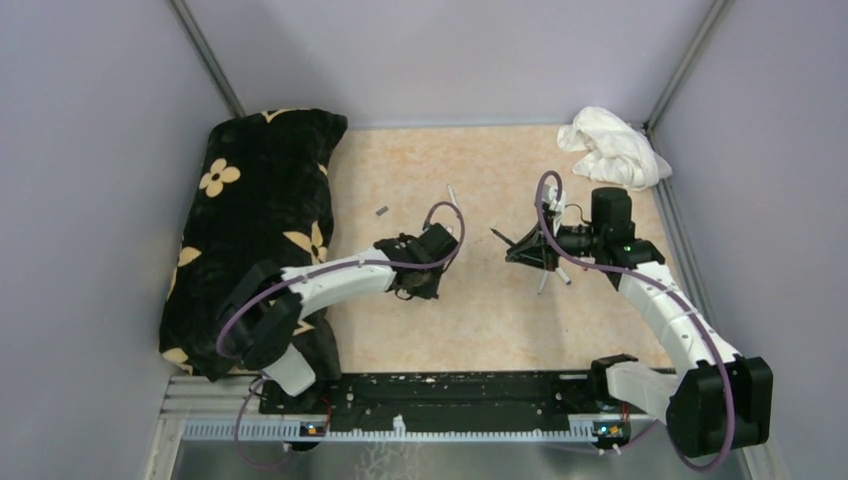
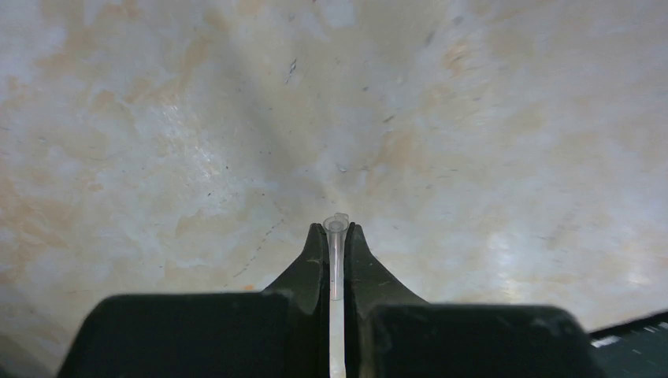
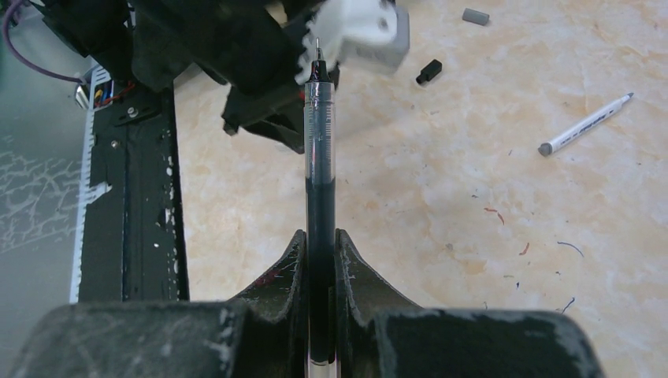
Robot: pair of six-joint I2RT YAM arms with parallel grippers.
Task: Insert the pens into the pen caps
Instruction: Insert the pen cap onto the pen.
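Observation:
My right gripper [image 3: 320,236] is shut on a clear-barrelled pen with black ink [image 3: 320,150], its bare tip pointing at the left arm's wrist. In the top view this gripper [image 1: 517,250] holds the pen [image 1: 500,238] above the table's middle. My left gripper [image 2: 336,230] is shut on a clear pen cap [image 2: 336,236], held close over the table; in the top view it [image 1: 412,287] is left of the pen tip. A white pen [image 3: 584,124], a black cap [image 3: 428,72] and a grey cap [image 3: 475,16] lie loose on the table.
A black flowered cushion [image 1: 260,220] fills the left side. A white cloth [image 1: 612,145] lies at the back right corner. Two white pens [image 1: 552,278] lie under the right wrist, another pen [image 1: 452,195] lies farther back. A black rail [image 1: 440,390] runs along the near edge.

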